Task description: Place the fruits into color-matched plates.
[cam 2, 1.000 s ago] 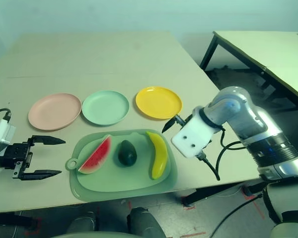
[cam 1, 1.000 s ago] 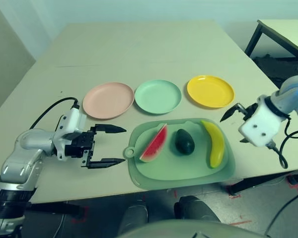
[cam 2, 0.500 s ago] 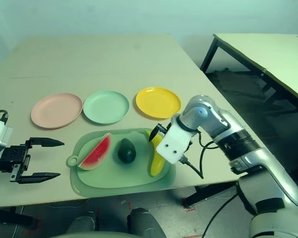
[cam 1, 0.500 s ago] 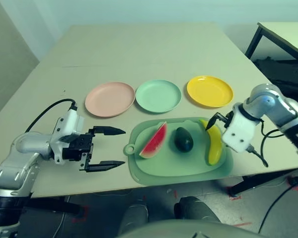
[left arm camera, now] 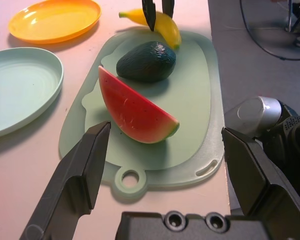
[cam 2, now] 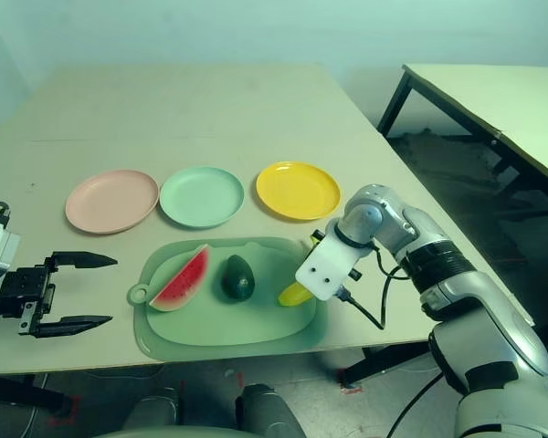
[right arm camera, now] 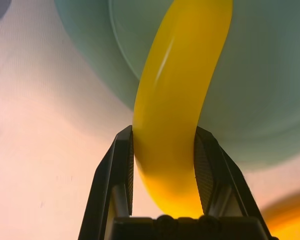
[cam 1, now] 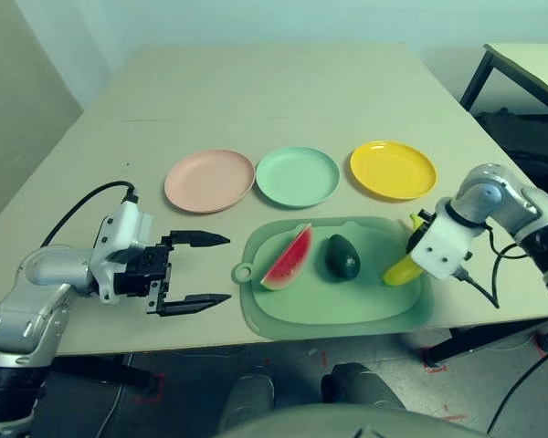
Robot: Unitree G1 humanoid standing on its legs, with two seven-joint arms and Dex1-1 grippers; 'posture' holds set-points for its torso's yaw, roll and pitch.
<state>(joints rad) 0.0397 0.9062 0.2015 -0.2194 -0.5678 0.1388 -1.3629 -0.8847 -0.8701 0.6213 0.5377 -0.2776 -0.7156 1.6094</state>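
Your table (cam 1: 256,100) carries the green cutting mat (cam 1: 333,306), where the watermelon wedge (cam 1: 288,259) and avocado (cam 1: 342,256) lie side by side. Behind it sit the pink plate (cam 1: 209,181), mint plate (cam 1: 297,176) and yellow plate (cam 1: 393,169). Your right gripper (right arm camera: 164,167) is clamped on the banana (right arm camera: 177,100) at the mat's right edge. Your left gripper (cam 1: 201,269) hovers left of the mat, fingers wide apart.

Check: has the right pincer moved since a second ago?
Yes. The right pincer has come in from beyond the green cutting mat's right edge, beside the yellow plastic plate, onto the mat, and now grips the curved yellow toy banana.
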